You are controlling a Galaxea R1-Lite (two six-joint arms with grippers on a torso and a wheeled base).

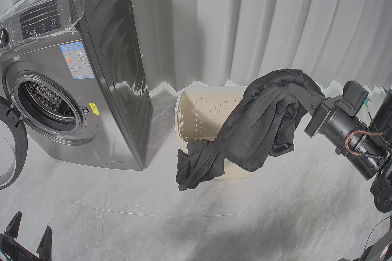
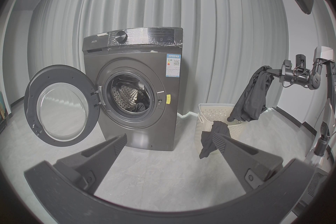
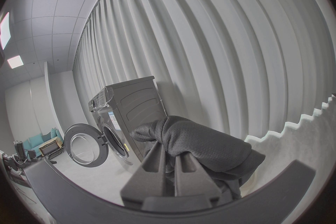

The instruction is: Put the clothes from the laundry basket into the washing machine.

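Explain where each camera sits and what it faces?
Head view: on the robot's head, looking down at washing machine and laundry basket; left gripper low, right gripper shut on dark garment.
Left wrist view: on the left wrist, facing the machine's open door; own open gripper shows.
Right wrist view: on the right wrist, facing curtain past own gripper.
All three share machine and garment.

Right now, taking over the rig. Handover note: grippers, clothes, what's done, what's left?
Left gripper: open, empty, held low.
Right gripper: shut on a dark grey knit garment, held above the cream perforated plastic laundry basket.
Another dark cloth drapes over the basket's front rim; unclear if joined.
Grey front-loading washing machine: round door open.
Done: a dark item lies in the drum.
Left: load the held garment, then the draped cloth.
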